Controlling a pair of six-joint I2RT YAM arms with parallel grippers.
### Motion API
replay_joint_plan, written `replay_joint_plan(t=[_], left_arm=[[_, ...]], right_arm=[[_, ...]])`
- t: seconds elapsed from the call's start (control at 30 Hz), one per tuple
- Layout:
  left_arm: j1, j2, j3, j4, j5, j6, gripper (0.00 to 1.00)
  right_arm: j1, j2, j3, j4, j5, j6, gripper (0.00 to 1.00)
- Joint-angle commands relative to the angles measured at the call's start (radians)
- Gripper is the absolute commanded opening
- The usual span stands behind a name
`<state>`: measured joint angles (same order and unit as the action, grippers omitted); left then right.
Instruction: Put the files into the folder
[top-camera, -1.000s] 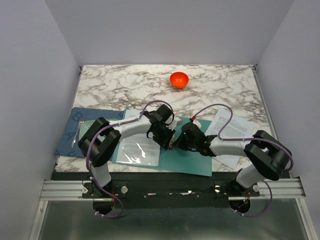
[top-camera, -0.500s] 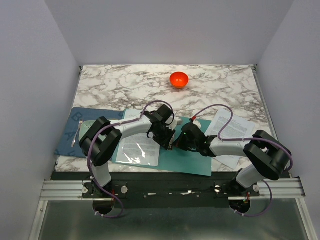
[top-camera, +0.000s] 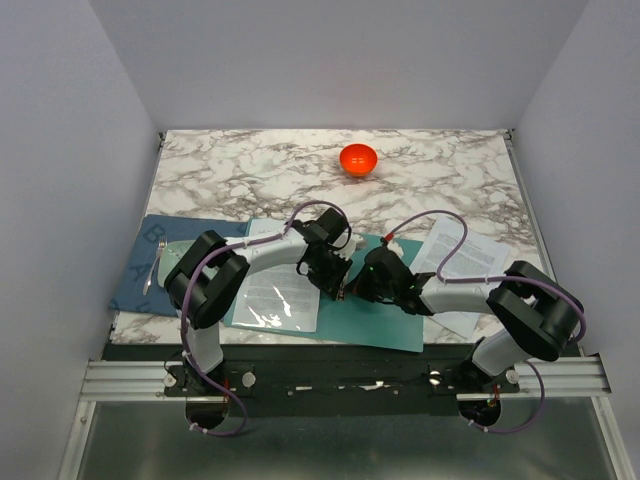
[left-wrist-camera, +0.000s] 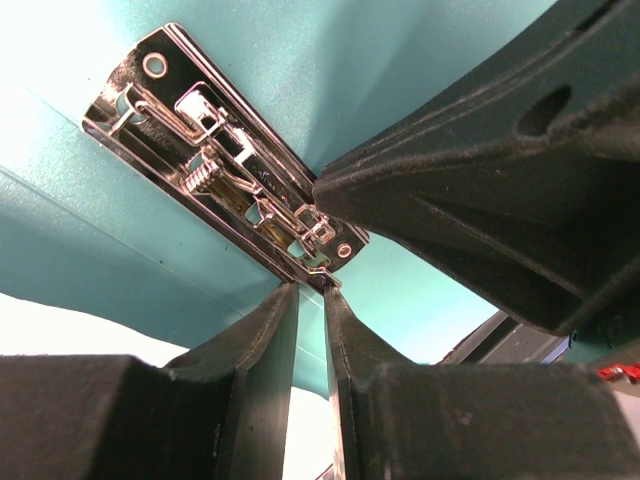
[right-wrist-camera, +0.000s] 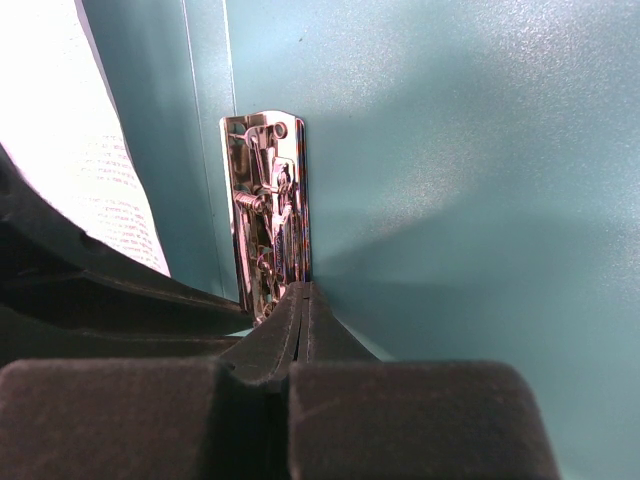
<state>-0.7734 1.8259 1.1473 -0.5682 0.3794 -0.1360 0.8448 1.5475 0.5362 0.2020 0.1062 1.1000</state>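
Open folder (top-camera: 385, 320) lies lower centre; files (top-camera: 490, 262) wait right of it. Your right end effector (right-wrist-camera: 303, 295), fingers together, and left end effector (left-wrist-camera: 310, 300), nearly together (grip not discernible), meet at the clip (left-wrist-camera: 230, 170), presumably to raise it.

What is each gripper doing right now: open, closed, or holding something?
Left gripper: fingers a slit apart at the metal clip; grip cannot be told.
Right gripper: closed, tips at the metal clip's end, nothing visibly held.

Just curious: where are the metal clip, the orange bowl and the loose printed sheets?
metal clip (right-wrist-camera: 265, 212): right wrist view, spring plate.
orange bowl (top-camera: 358, 159): top view, centre.
printed sheets (top-camera: 490, 258): top view, bare far part.
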Motion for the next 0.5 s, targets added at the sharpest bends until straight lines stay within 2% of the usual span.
replay_joint_plan(t=[0.0,0.23,0.47], left_arm=[[-0.007,0.07,0.025,0.039,-0.043,0.009,0.29],[-0.018,0.107,0.051,0.037,-0.051,0.007,0.29],[-0.02,0.087,0.115,0.013,0.059,0.018,0.28]], right_arm=[[0.013,0.086,-0.107,-0.277,0.02,-0.04,0.01],[0.019,0.1,-0.111,-0.25,0.001,-0.042,0.01],[0.025,0.121,-0.133,-0.223,-0.011,-0.017,0.0]])
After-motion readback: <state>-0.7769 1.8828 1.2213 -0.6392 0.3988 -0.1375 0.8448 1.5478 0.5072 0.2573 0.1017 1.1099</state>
